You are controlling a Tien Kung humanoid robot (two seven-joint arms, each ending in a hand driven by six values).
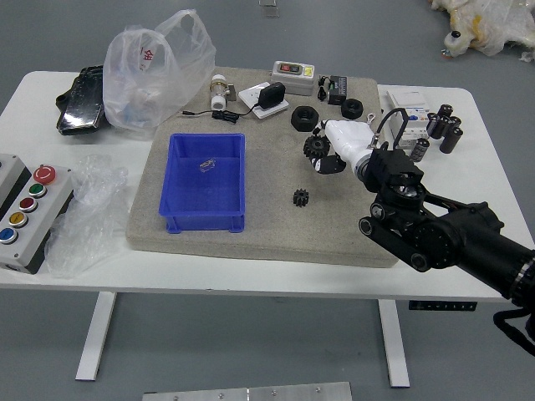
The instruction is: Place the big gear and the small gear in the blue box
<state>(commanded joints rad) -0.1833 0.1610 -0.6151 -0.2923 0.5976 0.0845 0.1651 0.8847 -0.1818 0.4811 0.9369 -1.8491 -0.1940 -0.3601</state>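
- The fingers (331, 165) of the right hand (347, 140) are curled in, closed round the big gear (316, 147), which shows at their left-hand end; how much of the gear's far side they cover cannot be told.
- The big gear is above or at the grey mat (267, 230) on the tabletop (209, 274); whether it is clear of the mat or touching it, this view does not settle.
- The blue box (201, 188) lies well to the left of the fingers, its far half roughly level with them, so the carry should run mostly leftward with a slight drift toward the robot.
- Being round, the gear has no long axis to match to the box; what counts is passing over the box's right wall before letting go, or the gear may catch on it.
- The small gear (301, 198) rests on the mat, nearer the robot than the fingers and a little to their left, between them and the box; a low sweep could brush it.
- The right hand is the nearer for both gears, the left hand being out of view; the small gear looks like the later pick.
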